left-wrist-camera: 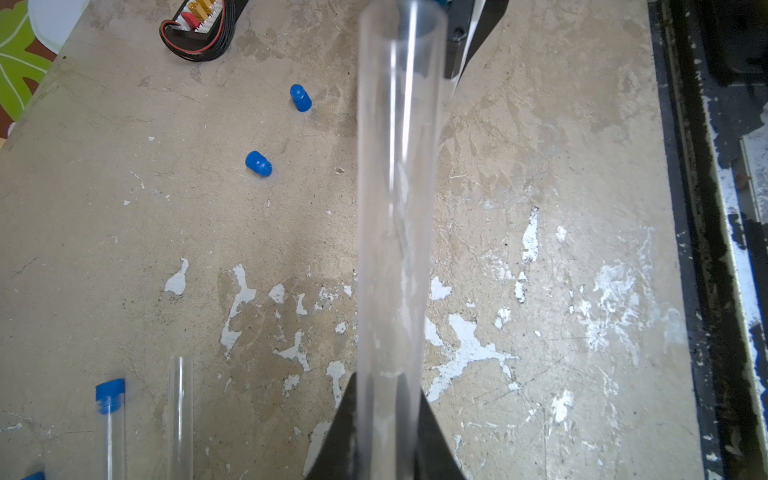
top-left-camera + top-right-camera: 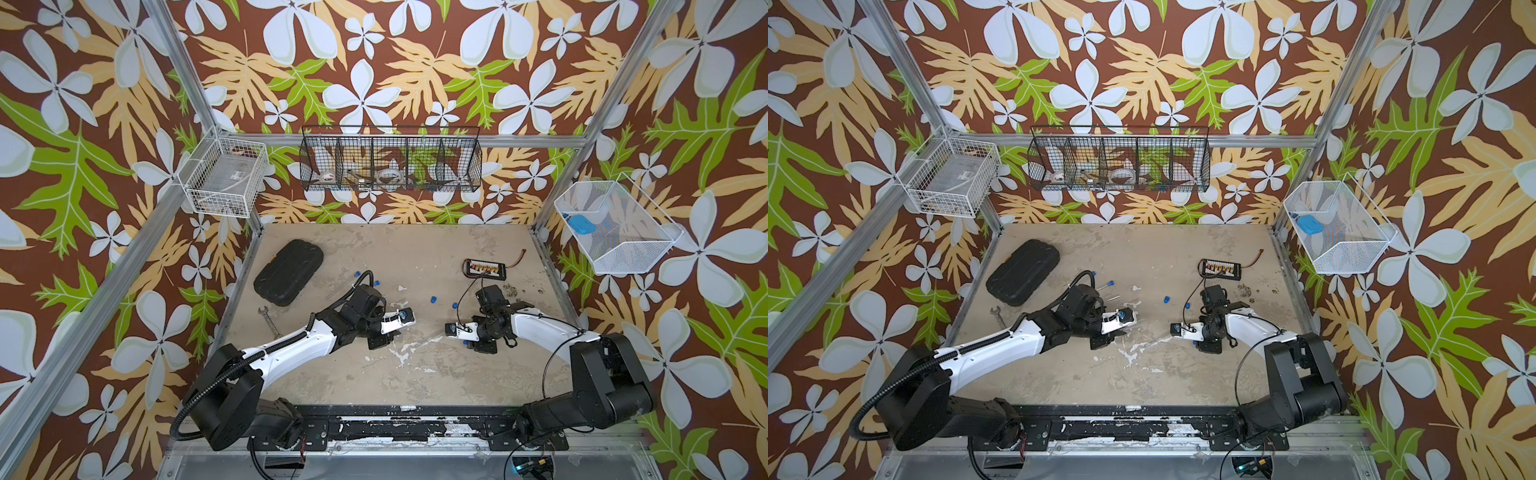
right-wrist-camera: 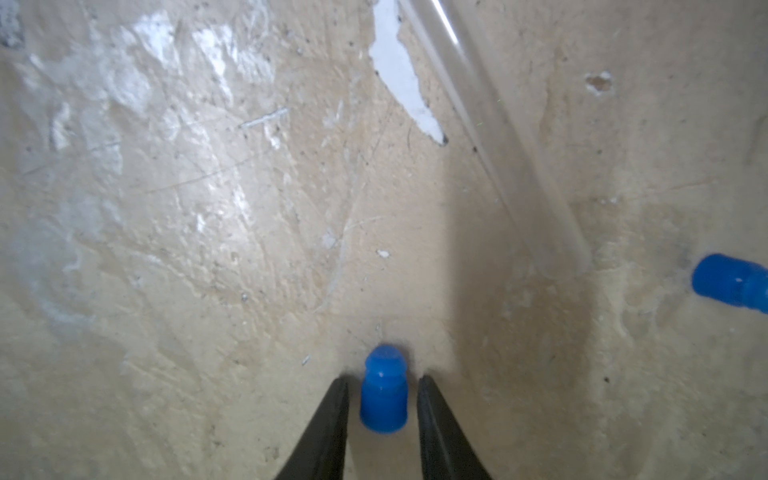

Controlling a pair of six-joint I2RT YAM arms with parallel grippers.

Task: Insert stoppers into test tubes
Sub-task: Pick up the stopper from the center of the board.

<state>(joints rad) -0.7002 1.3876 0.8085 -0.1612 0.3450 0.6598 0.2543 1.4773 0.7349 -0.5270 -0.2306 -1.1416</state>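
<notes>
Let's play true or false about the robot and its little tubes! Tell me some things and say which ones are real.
1. The left gripper holds a clear tube. True.
2. That tube has a stopper in it. False: its open end is empty.
3. A blue stopper sits between the right gripper's fingers. True.
4. The right gripper holds the wrench. False: the wrench lies on the table near the black case.
5. A second tube lies on the table with a blue plug in its end. True.
</notes>
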